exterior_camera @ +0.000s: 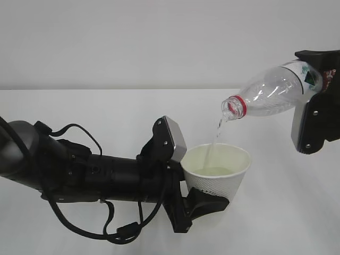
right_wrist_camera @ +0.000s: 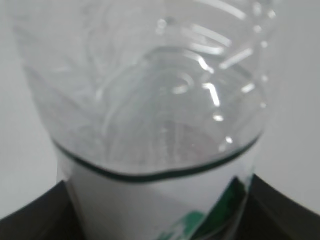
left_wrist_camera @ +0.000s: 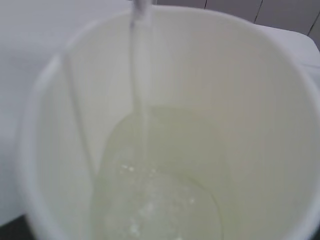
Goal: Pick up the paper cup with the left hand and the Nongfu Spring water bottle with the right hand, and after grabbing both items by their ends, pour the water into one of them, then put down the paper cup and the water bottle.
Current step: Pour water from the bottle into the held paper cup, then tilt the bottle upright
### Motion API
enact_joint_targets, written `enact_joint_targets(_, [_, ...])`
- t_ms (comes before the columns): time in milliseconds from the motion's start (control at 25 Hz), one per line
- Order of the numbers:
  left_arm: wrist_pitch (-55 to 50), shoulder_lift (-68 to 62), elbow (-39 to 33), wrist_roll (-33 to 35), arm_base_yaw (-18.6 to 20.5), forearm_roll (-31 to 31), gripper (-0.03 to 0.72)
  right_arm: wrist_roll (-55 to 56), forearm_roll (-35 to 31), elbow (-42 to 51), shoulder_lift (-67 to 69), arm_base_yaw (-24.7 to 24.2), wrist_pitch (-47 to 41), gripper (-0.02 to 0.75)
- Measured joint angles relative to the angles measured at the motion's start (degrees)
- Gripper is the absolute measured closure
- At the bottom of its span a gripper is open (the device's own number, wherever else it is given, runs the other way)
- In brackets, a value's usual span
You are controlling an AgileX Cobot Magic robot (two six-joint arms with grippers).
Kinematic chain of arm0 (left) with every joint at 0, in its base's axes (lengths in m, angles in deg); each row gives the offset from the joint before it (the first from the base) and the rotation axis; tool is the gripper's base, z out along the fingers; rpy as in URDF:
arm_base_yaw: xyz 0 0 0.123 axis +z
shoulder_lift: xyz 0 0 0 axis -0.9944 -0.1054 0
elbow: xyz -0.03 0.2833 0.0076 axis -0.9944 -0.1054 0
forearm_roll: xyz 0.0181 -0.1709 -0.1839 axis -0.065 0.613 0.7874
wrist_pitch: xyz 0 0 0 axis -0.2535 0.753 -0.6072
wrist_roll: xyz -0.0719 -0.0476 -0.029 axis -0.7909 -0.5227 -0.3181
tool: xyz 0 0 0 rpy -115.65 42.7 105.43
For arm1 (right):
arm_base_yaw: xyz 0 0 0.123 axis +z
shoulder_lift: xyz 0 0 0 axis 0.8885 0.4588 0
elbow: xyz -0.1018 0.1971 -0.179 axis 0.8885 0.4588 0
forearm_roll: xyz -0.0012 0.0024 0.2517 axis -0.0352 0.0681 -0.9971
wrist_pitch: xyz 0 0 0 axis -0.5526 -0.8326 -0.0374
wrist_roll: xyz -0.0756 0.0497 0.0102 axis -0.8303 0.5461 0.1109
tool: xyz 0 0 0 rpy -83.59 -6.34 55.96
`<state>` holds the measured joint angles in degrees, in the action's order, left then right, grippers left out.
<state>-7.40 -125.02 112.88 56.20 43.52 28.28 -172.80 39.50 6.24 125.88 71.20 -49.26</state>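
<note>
The white paper cup [exterior_camera: 217,171] is held upright above the table, and my left gripper [exterior_camera: 208,195] is shut on its lower part. Over it hangs the Nongfu Spring water bottle [exterior_camera: 271,90], tilted with its open, red-ringed mouth [exterior_camera: 234,107] pointing down and left. My right gripper [exterior_camera: 319,85] is shut on the bottle's labelled base end. A thin stream of water [exterior_camera: 215,137] falls into the cup. In the left wrist view the stream [left_wrist_camera: 141,65] lands in a shallow pool [left_wrist_camera: 160,195] inside the cream cup [left_wrist_camera: 260,100]. The right wrist view is filled by the bottle [right_wrist_camera: 145,85] and its label [right_wrist_camera: 150,200].
A plain white table [exterior_camera: 79,111] lies below both arms, with a white wall behind. The left arm's black body and looping cables [exterior_camera: 79,175] stretch across the left foreground. No other objects show.
</note>
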Motion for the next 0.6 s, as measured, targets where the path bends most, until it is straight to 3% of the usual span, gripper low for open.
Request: enact_joint_targets(600, [0.0,0.0,0.0,0.0,0.0,0.0,0.196,0.0,0.0,0.0,0.0,0.0,0.0,0.224])
